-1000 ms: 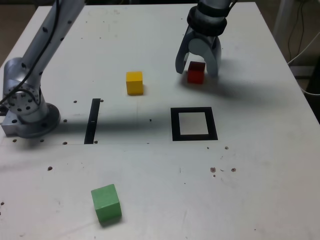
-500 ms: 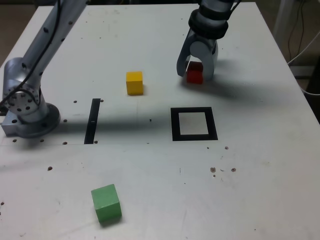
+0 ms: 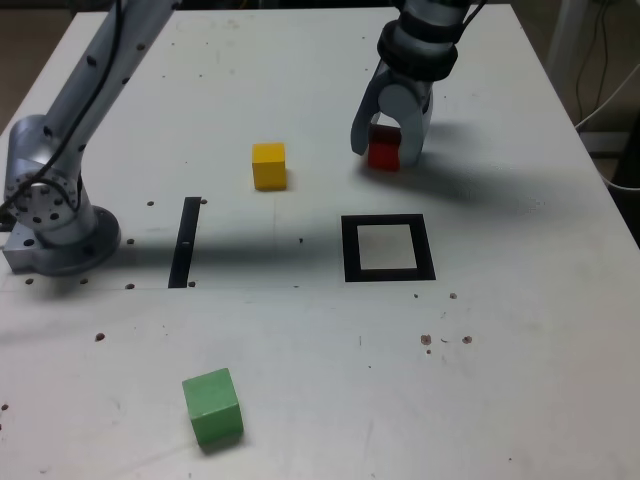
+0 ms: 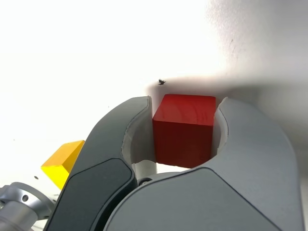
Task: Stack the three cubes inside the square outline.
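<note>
White table [image 3: 300, 90] carried everything; the tool [image 3: 385, 152] was clamped on the red cube [image 3: 383, 150]. Lifting straight up looked wisest before carrying it nearer, to the square outline [image 3: 388, 248] just below.

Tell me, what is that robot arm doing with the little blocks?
The arm's grey gripper has its two jaws closed against the sides of the small red cube at the far side of the white table. The yellow cube and the green cube sit loose on the table. The black square outline with the white centre has nothing inside it yet.
</note>
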`<state>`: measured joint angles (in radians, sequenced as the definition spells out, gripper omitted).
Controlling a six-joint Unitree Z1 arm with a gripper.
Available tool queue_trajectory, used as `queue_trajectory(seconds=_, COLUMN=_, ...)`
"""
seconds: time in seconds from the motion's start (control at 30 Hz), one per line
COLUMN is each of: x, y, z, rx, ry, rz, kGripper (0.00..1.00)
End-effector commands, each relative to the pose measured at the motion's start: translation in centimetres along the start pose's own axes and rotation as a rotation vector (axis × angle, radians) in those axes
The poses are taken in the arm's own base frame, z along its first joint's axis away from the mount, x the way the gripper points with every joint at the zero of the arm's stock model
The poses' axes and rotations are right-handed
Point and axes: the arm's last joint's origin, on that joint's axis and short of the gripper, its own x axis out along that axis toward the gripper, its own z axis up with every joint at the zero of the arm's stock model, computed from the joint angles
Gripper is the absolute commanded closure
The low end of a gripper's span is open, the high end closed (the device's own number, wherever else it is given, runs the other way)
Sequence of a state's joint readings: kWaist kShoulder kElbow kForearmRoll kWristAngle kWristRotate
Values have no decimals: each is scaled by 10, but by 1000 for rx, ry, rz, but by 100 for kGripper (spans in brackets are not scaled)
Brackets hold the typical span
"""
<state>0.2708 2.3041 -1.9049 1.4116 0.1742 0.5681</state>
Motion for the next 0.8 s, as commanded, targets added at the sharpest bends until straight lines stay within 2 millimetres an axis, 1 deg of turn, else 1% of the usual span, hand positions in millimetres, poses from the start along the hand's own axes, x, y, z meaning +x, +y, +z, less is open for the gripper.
queue_trajectory(seconds=0.0, x=-8, y=-8, z=-1, rx=1, ry=-3, rz=8, kGripper=85)
queue_trajectory(seconds=0.17, x=-33, y=-36, z=-4, rx=-13, ry=-24, rz=39, kGripper=85)
queue_trajectory(seconds=0.23, x=-44, y=-51, z=-5, rx=-22, ry=-36, rz=46, kGripper=85)
queue_trajectory(seconds=0.27, x=-50, y=-62, z=-5, rx=-29, ry=-43, rz=49, kGripper=85)
queue_trajectory(seconds=0.37, x=-61, y=-86, z=-3, rx=-42, ry=-58, rz=55, kGripper=85)
queue_trajectory(seconds=0.47, x=-61, y=-105, z=1, rx=-50, ry=-69, rz=36, kGripper=85)
queue_trajectory(seconds=0.53, x=-57, y=-113, z=3, rx=-56, ry=-77, rz=15, kGripper=85)
queue_trajectory(seconds=0.77, x=-44, y=-124, z=4, rx=-112, ry=-81, rz=-35, kGripper=85)
